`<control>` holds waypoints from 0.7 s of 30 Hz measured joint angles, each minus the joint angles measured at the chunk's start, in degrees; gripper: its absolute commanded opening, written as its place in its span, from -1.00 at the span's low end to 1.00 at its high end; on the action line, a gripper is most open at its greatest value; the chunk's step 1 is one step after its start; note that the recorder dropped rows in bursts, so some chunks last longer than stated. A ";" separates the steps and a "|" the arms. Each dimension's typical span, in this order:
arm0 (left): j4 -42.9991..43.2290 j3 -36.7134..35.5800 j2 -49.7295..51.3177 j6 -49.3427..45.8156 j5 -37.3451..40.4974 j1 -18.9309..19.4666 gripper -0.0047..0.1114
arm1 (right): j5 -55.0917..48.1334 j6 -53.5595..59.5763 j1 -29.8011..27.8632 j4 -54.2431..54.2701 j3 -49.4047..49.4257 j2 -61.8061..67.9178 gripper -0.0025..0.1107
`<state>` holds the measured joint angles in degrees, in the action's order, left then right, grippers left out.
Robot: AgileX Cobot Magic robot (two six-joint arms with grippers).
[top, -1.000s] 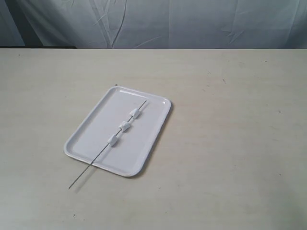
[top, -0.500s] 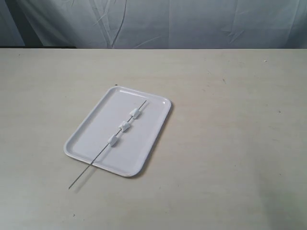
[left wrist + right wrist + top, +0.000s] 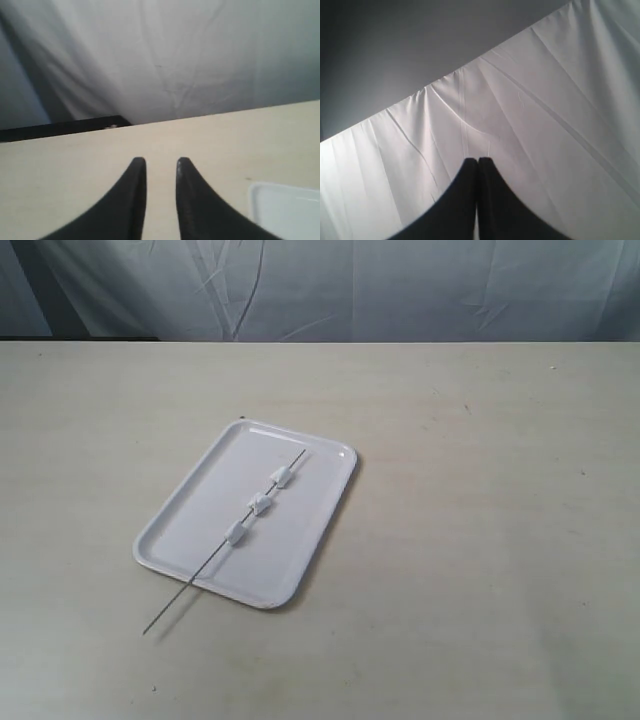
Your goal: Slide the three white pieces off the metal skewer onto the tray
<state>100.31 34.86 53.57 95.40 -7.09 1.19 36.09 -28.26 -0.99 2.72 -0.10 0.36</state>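
The white tray (image 3: 190, 510) lies flat on the beige table. Across it runs the thin metal skewer (image 3: 190, 586), one end sticking out past the tray's near rim. Three white pieces are threaded on it: one (image 3: 282, 477), a second (image 3: 261, 503) and a third (image 3: 236, 532). Neither arm shows in the exterior view. In the left wrist view my left gripper (image 3: 161, 161) hangs over bare table with a gap between its black fingers and nothing in it; a tray corner (image 3: 280, 210) shows beside it. My right gripper (image 3: 478, 160) is shut and points at the white cloth.
A creased white cloth backdrop (image 3: 400, 290) hangs behind the table's far edge. The beige tabletop (image 3: 480, 540) stretches out on every side of the tray. A dark strip (image 3: 60, 127) runs along the table's far edge in the left wrist view.
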 measured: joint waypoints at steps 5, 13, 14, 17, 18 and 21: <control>-2.90 0.00 0.00 -6.59 14.48 0.00 -0.82 | -2.30 -1.28 0.00 -1.89 0.00 0.00 -0.97; -73.35 0.00 2.84 -73.72 34.10 0.00 -0.55 | -5.54 -4.22 0.00 -5.54 0.00 0.00 -0.97; -82.66 0.00 3.71 -80.52 35.47 0.00 -0.43 | -6.58 -5.95 0.00 -6.85 0.00 0.00 -0.97; -107.66 0.00 5.91 -102.07 39.61 0.00 -0.13 | -10.40 -10.79 0.00 -12.03 0.00 0.00 -0.97; -115.55 0.00 6.72 -109.71 41.27 0.00 -0.08 | -11.37 -12.42 0.00 -13.84 0.00 0.00 -0.97; -135.01 0.00 8.94 -125.96 45.53 0.00 -0.05 | -13.12 -19.77 0.00 -21.34 0.00 0.00 -0.97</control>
<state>-34.70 34.86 62.51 -30.55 38.43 1.19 22.98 -48.03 -0.99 -18.62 -0.10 0.36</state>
